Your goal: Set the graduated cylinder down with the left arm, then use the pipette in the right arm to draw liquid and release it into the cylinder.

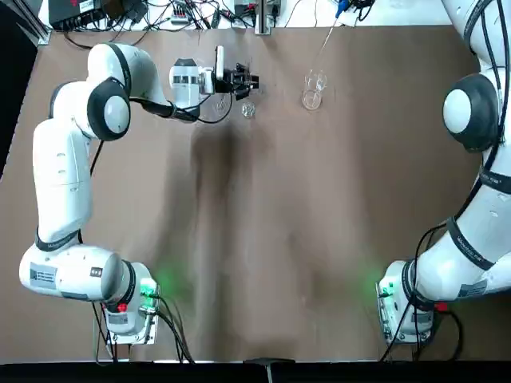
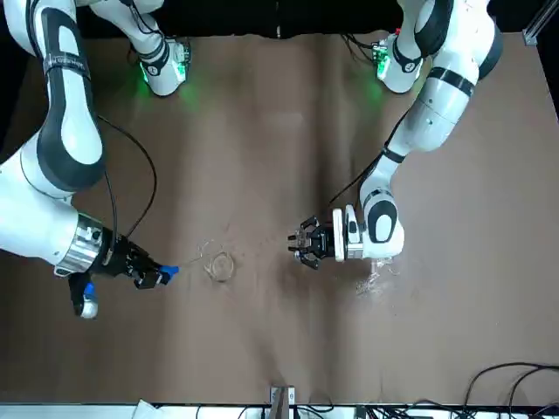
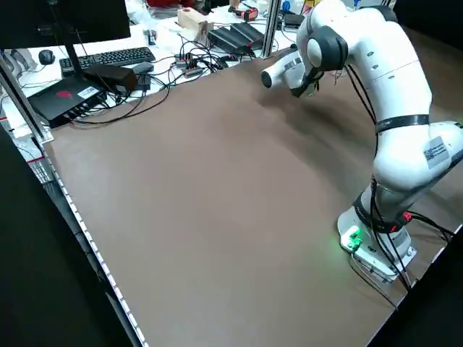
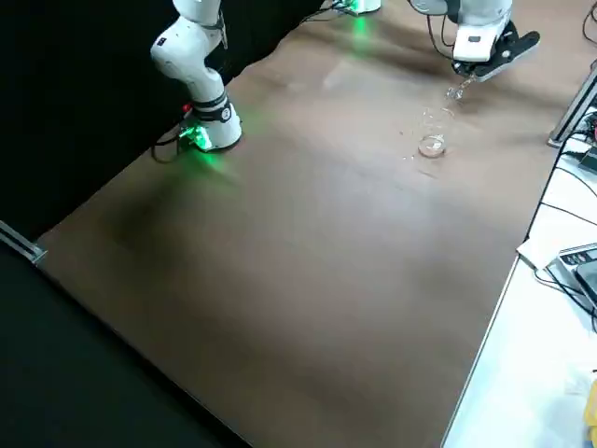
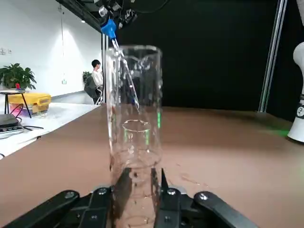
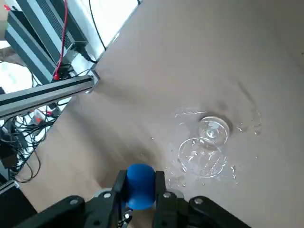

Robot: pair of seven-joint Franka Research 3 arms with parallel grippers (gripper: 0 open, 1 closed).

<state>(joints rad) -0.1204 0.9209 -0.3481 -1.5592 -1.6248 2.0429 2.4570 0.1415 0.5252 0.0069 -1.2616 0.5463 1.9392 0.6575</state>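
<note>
The left gripper [image 1: 246, 81] is out over the far part of the table [image 1: 263, 239], and it's pinching the graduated cylinder [image 5: 135, 99]. The tall glass stands up between its two fingers, with its open top above them. The right gripper [image 6: 141, 197] is squeezed on the pipette [image 6: 140, 183] by its blue rubber top. It's up over the far side too, and the thin tube points down toward the short clear beaker [image 1: 313, 94]. Little wet drops [image 6: 233, 168] lie around the beaker.
</note>
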